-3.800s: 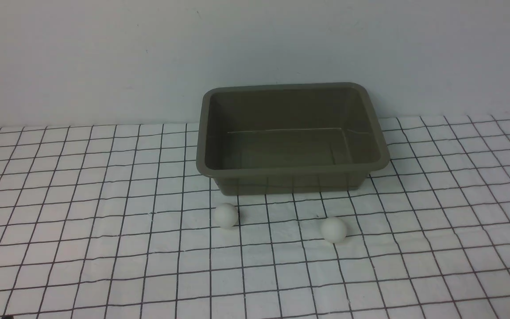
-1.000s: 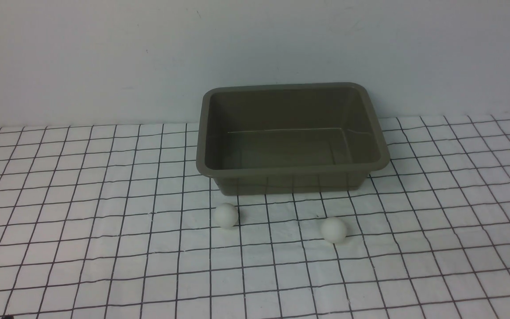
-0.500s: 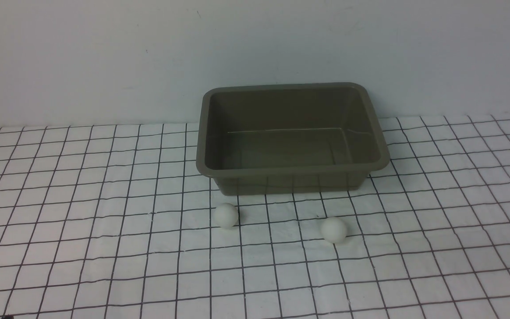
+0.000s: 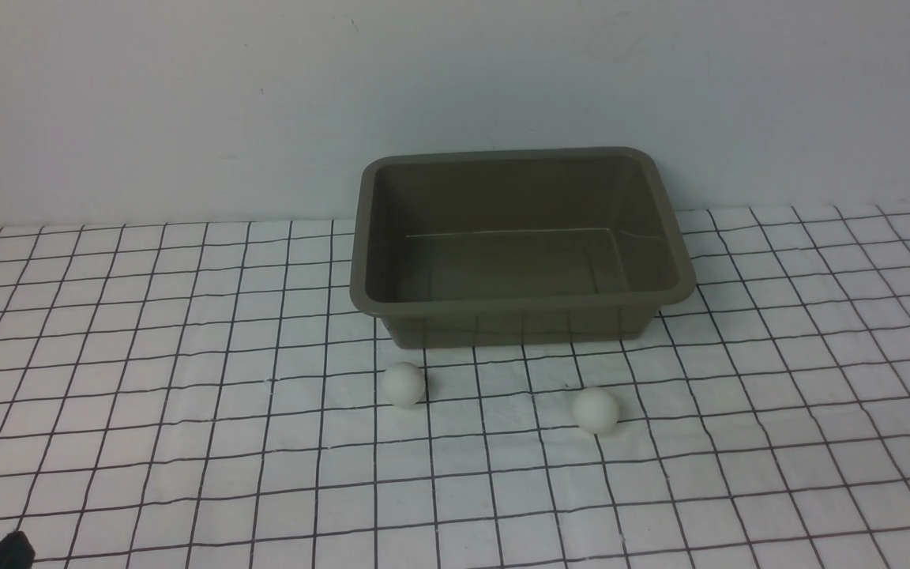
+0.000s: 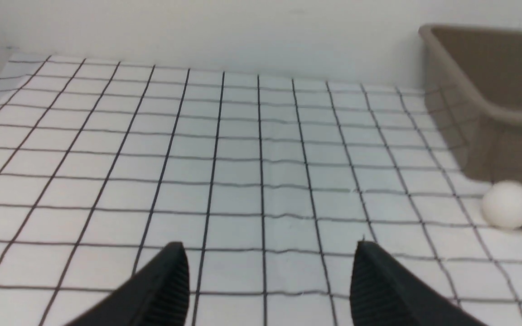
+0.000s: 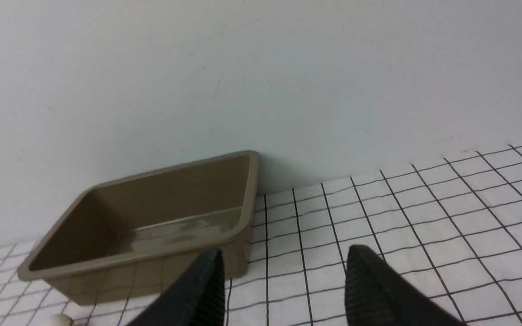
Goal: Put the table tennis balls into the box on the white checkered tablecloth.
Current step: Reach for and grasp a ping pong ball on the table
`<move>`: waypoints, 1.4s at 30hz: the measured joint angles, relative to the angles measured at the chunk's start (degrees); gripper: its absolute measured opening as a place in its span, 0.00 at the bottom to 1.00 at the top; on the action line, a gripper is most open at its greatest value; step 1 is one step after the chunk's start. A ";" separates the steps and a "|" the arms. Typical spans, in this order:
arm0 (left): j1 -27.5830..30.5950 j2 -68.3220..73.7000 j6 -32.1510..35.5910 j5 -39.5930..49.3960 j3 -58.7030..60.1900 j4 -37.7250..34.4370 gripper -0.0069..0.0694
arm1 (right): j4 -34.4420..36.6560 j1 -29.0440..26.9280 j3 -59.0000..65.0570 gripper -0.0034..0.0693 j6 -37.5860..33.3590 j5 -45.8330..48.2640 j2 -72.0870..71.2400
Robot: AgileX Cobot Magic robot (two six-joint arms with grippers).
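Two white table tennis balls lie on the white checkered tablecloth [image 4: 147, 395] in front of the olive-grey box [image 4: 520, 310]: the left ball [image 4: 404, 384] and the right ball [image 4: 596, 409]. The box holds nothing. My left gripper [image 5: 270, 246] is open and empty; one ball [image 5: 507, 204] and the box's corner [image 5: 478, 113] show in its wrist view. A black tip of it [image 4: 11, 551] shows at the front view's lower left corner. My right gripper [image 6: 283, 253] is open and empty, facing the box [image 6: 143, 260]; a ball's edge [image 6: 61, 320] shows at the frame's bottom.
A plain white wall [image 4: 186, 103] stands right behind the box. The cloth reaches out on both sides of the box and towards me.
A black tip of my left gripper has come into the front view at the lower left corner. The balls and the box have not moved.
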 joint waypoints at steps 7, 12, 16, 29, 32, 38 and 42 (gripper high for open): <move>0.00 0.00 0.00 -6.61 0.00 -11.10 0.66 | 0.43 0.00 0.00 0.51 -2.51 2.18 0.00; 0.00 0.00 0.00 -8.40 0.00 -17.30 0.66 | 0.43 0.00 -0.07 0.51 -6.28 3.49 0.00; 0.00 0.00 1.11 -4.09 -1.81 -18.37 0.66 | 4.04 0.00 -0.89 0.51 -12.33 5.84 0.00; -0.01 9.03 17.35 14.39 -19.19 -20.06 0.66 | 18.85 0.00 -1.82 0.51 -30.22 9.12 6.82; -0.01 13.26 22.08 17.55 -22.14 -19.87 0.66 | 21.11 0.00 -1.82 0.51 -31.58 9.49 10.36; -0.01 24.19 29.95 21.10 -26.34 -20.54 0.66 | 31.04 0.00 -1.82 0.51 -45.62 11.04 23.08; -0.01 28.94 34.75 22.65 -26.40 -21.77 0.66 | 38.02 0.00 -1.92 0.51 -56.78 11.96 35.91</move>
